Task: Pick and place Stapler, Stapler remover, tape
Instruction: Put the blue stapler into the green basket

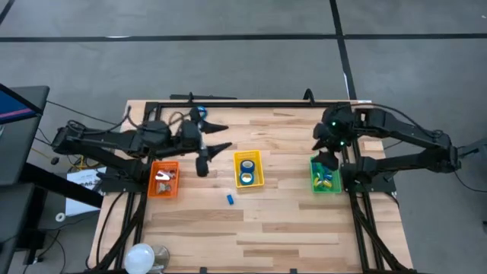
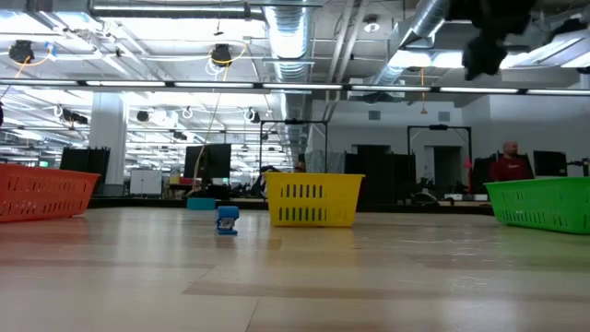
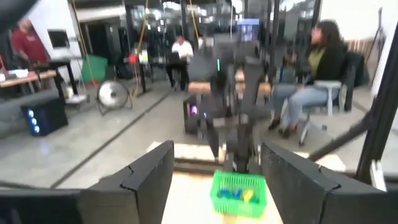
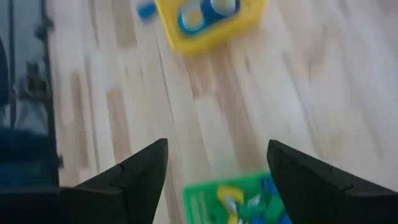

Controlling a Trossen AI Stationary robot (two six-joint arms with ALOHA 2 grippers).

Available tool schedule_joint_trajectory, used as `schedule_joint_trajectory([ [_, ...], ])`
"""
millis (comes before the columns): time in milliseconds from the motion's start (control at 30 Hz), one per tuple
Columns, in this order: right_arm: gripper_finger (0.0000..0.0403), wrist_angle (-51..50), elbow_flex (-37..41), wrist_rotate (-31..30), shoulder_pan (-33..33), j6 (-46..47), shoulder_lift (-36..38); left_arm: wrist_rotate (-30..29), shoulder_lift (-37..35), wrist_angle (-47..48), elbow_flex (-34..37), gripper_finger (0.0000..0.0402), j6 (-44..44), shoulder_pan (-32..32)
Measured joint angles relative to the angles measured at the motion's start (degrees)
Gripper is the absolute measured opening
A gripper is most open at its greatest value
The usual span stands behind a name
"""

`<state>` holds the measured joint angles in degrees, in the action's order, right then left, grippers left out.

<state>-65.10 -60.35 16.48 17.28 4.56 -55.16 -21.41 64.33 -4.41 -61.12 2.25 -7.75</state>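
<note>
My right claw hangs open and empty over the green plastic basket; my left claw gapes empty too, so I should approach the small blue block squarely.

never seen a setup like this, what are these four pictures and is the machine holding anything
It is a robot with two dark arms at a wooden table. One picture looks straight down, one looks level across the tabletop, and two come from cameras on the arms' wrists. On the table stand an orange basket, a yellow basket with blue tape rolls in it, and a green basket with small items. A small blue piece lies loose. The left hand hangs above the table between the orange and yellow baskets; the right hand hangs over the green basket. Both are open and hold nothing.
</note>
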Motion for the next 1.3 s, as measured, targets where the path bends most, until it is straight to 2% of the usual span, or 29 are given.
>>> schedule_joint_trajectory([
  [267,0.0265,8.58,-6.47,-0.02,0.0,2.44,0.01,0.15,8.16,2.35,0.0,0.0232,-2.01,0.0],
  [400,0.0265,11.74,-7.52,-0.02,0.0,3.02,0.0,0.29,12.44,3.03,0.02,0.0232,-6.13,0.0],
  [567,0.0265,11.51,-7.64,-0.03,0.0,3.04,-0.04,4.12,15.44,9.14,0.02,0.024,-12.52,0.0],
  [733,0.0265,11.46,-7.64,-0.05,0.0,3.04,-0.11,8.94,16.28,17.71,0.02,0.0281,-20.14,0.0],
  [867,0.0265,11.44,-7.64,-0.12,0.0,3.04,-0.64,11.8,17.31,20.99,0.02,0.0306,-21.8,-0.91],
  [1300,0.0265,11.17,-7.64,-0.18,-0.37,3.06,-5.17,14.29,25.64,28.03,0.02,0.0312,-26.33,-7.16],
])
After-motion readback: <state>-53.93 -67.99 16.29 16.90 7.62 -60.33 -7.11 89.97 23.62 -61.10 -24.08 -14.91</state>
